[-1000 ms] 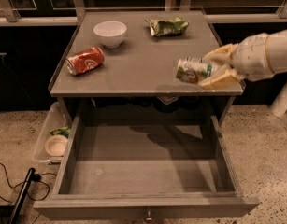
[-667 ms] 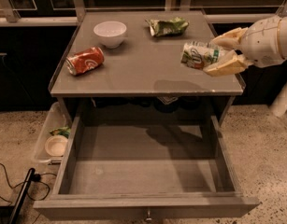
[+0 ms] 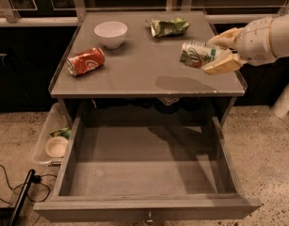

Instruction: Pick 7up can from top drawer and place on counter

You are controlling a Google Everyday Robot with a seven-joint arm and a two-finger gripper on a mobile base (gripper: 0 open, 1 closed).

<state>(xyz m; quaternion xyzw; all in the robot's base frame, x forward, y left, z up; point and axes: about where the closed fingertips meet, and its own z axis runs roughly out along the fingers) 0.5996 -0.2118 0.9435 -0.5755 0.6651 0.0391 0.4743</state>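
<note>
- Above the right side of the counter (image 3: 134, 79), the 7up can (image 3: 196, 54) hangs clear of the surface. It is tipped on its side, with one silver end turned toward the counter's left.
- Its shadow (image 3: 178, 84) falls on the counter near the front edge.
- From beyond the counter's right rim the gripper (image 3: 210, 55) reaches in. Its two pale fingers (image 3: 222, 64) are clamped on the can, one above and one below.
- Below the counter's front edge the top drawer (image 3: 144, 208) stands pulled out, its knob (image 3: 148, 217) facing forward.
- On the counter's left part an orange-red soda can (image 3: 85, 61) lies on its side.
- At the counter's back sit a white bowl (image 3: 110, 33), toward the left, and a crumpled green bag (image 3: 169, 26), right of centre.
- Down beside the counter's left side stands a clear plastic bin (image 3: 43, 142).
</note>
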